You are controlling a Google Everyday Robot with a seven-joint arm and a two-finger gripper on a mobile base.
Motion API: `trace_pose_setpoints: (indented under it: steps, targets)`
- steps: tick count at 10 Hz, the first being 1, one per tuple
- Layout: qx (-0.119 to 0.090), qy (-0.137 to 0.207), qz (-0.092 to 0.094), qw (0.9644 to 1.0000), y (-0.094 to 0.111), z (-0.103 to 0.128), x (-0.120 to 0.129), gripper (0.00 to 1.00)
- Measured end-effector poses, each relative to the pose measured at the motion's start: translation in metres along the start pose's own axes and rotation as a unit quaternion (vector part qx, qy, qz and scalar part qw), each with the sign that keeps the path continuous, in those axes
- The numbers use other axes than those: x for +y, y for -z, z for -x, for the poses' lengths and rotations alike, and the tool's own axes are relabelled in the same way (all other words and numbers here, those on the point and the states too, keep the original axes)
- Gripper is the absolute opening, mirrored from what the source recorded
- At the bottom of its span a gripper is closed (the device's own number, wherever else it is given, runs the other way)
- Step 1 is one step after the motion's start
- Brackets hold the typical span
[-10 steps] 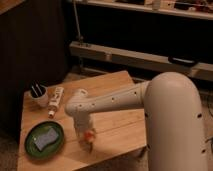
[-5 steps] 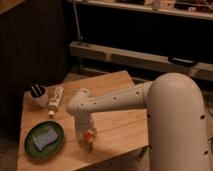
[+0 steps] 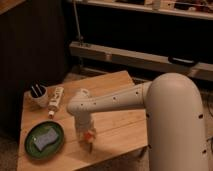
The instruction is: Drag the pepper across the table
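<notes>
Nearest to the camera, the thick white arm is seen at the right, and it is stretched to the left over the table. At its end the gripper is pointed down onto the front part of the table top, close to the near edge. The pepper is found exactly there, as a small orange spot at the tip of the gripper, in contact with it. Whether the gripper is spread or pressed on the pepper cannot be told.

To the left, a green plate is placed on the table, and a grey-blue sponge is laid in it. Further back, a white tube is lying flat, and just beside it a white cup with dark objects inside is standing. Behind the table, a long pale rail is seen before dark shelves.
</notes>
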Motion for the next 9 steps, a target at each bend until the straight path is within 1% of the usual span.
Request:
trace_pose_setpoints:
  steps: [1, 2, 3, 4, 5, 9]
  targets:
    - [-0.001, -0.001, 0.000, 1.0000, 0.000, 0.000, 0.001, 0.33]
    - [-0.002, -0.003, 0.000, 1.0000, 0.000, -0.001, 0.002, 0.21]
    - [-0.002, -0.003, 0.001, 1.0000, -0.001, -0.001, 0.002, 0.16]
    - [-0.003, -0.003, 0.002, 1.0000, -0.001, -0.001, 0.002, 0.14]
    - [-0.004, -0.004, 0.002, 1.0000, -0.001, -0.002, 0.002, 0.14]
    - [0.007, -0.005, 0.006, 0.9999, 0.010, -0.013, 0.007, 0.14]
